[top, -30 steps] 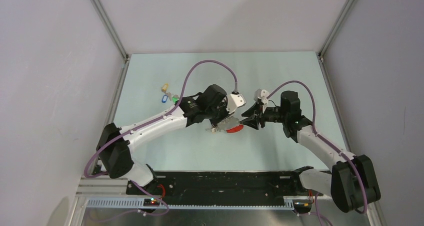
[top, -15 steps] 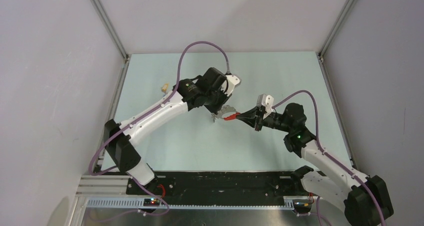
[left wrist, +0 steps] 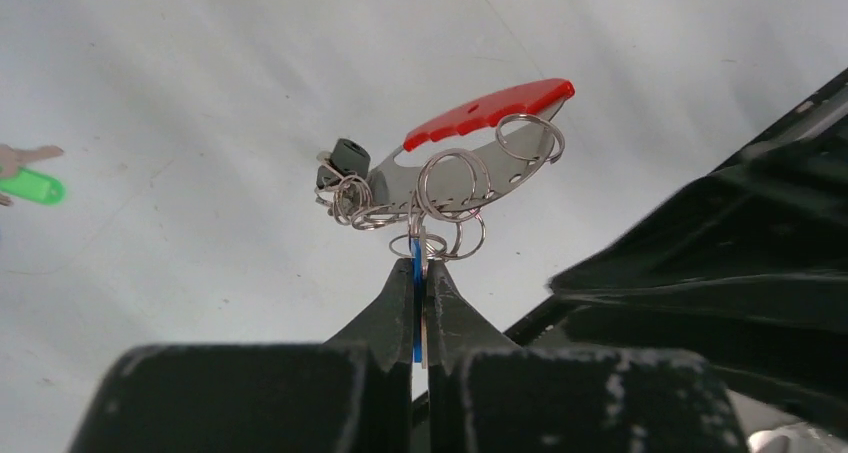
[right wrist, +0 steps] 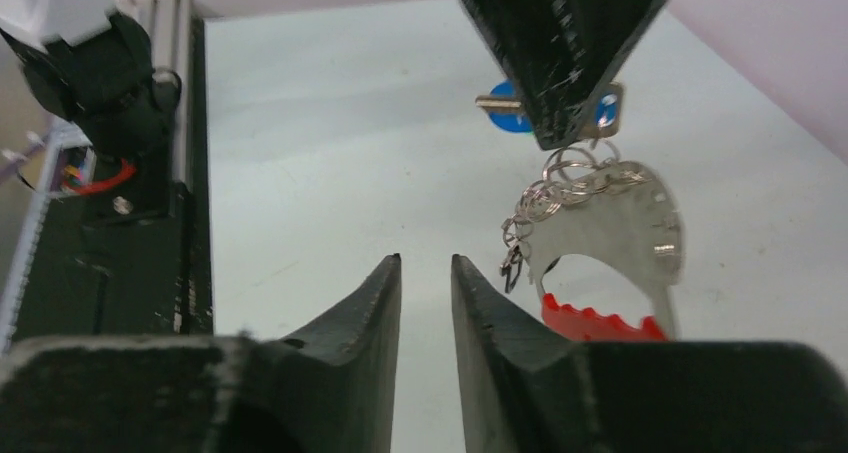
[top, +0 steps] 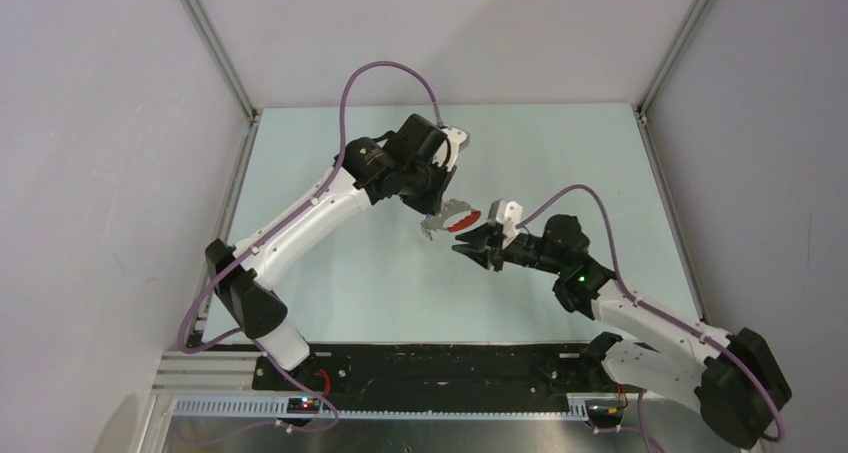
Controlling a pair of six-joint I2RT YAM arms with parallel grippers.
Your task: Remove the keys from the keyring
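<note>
My left gripper (top: 436, 211) is shut on a blue-tagged key (left wrist: 417, 273) and holds the bunch in the air. From that key hang several silvery split rings (left wrist: 450, 188), a black-tagged key (left wrist: 347, 156) and the keyring's flat silvery piece with its curved red strap (left wrist: 487, 107). The strap also shows in the top view (top: 462, 219) and the right wrist view (right wrist: 598, 323). My right gripper (top: 460, 249) is just below and right of the strap, apart from it. In its wrist view the right gripper (right wrist: 426, 265) is narrowly open with nothing between the fingers.
A green-tagged key (left wrist: 30, 186) of the other cluster lies on the pale table (top: 560, 153); my left arm hides that cluster in the top view. Grey walls enclose three sides. A black rail (top: 450, 358) runs along the near edge.
The right gripper has risen and moved a little to the left. The left gripper has lifted the bunch and moved it toward the back.
</note>
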